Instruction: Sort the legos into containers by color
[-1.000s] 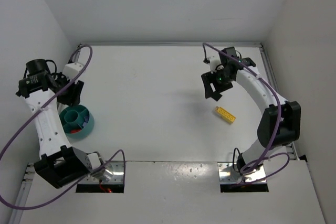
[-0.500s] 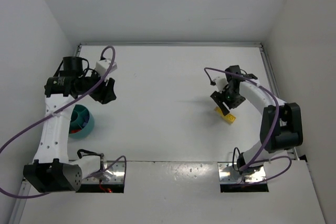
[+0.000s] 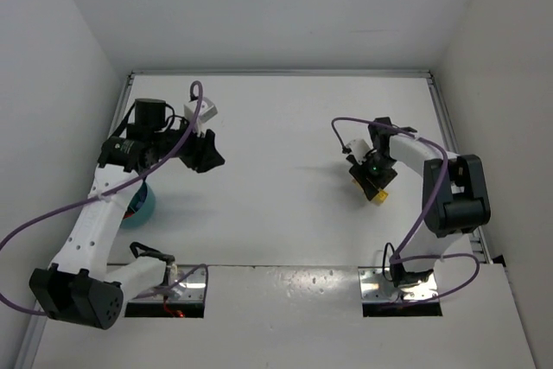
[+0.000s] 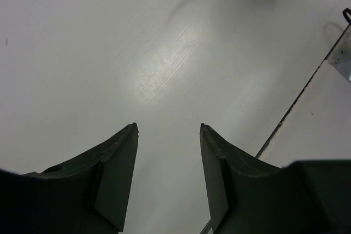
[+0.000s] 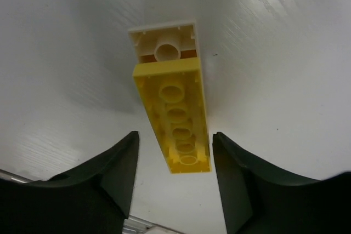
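Note:
The yellow brick [image 5: 174, 114] lies hollow side up on the white table, with a white piece [image 5: 163, 43] at its far end. My right gripper [image 5: 174, 135] is open, its jaws on either side of the brick's near end without touching it. In the top view the right gripper [image 3: 370, 174] is low over the brick [image 3: 380, 195]. The teal bowl [image 3: 145, 205] is mostly hidden under my left arm, and a bit of its red contents shows. My left gripper [image 3: 206, 155] is open and empty above bare table, right of the bowl; it also shows in the left wrist view [image 4: 168, 126].
A raised white shelf [image 3: 285, 300] with two metal base plates [image 3: 402, 287] runs along the near edge. White walls close the table's left, back and right sides. The table's edge strip [image 4: 296, 102] crosses the left wrist view at the right.
My left gripper swung right and away from the bowl, over bare table. My right gripper moved nearer and down onto the yellow brick, now straddling it.

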Action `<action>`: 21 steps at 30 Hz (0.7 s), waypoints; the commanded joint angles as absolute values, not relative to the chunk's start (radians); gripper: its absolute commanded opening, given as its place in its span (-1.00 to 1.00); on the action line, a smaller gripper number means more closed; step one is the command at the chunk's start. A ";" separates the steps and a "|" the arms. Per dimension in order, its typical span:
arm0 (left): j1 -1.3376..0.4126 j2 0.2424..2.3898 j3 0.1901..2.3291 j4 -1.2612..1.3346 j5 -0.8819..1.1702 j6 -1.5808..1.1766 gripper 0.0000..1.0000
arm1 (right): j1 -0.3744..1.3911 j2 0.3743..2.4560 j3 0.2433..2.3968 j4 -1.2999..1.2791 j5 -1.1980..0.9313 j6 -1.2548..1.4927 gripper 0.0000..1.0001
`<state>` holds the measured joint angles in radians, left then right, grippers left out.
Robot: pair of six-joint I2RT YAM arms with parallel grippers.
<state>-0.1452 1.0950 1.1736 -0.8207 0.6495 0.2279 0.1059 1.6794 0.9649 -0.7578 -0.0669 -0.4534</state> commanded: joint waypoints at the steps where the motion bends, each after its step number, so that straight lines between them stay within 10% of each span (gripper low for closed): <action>1: -0.175 1.028 1.119 -0.678 0.710 0.123 0.10 | 0.100 1.700 0.966 -0.730 -0.104 -0.497 0.04; 8: -0.204 0.960 1.039 -0.595 0.773 0.065 0.10 | 0.100 1.652 1.047 -0.747 -0.165 -0.474 -0.86; 21: -0.242 1.107 1.048 -0.488 1.066 -0.080 0.12 | 0.187 1.629 1.442 -1.164 -1.225 -0.434 -0.92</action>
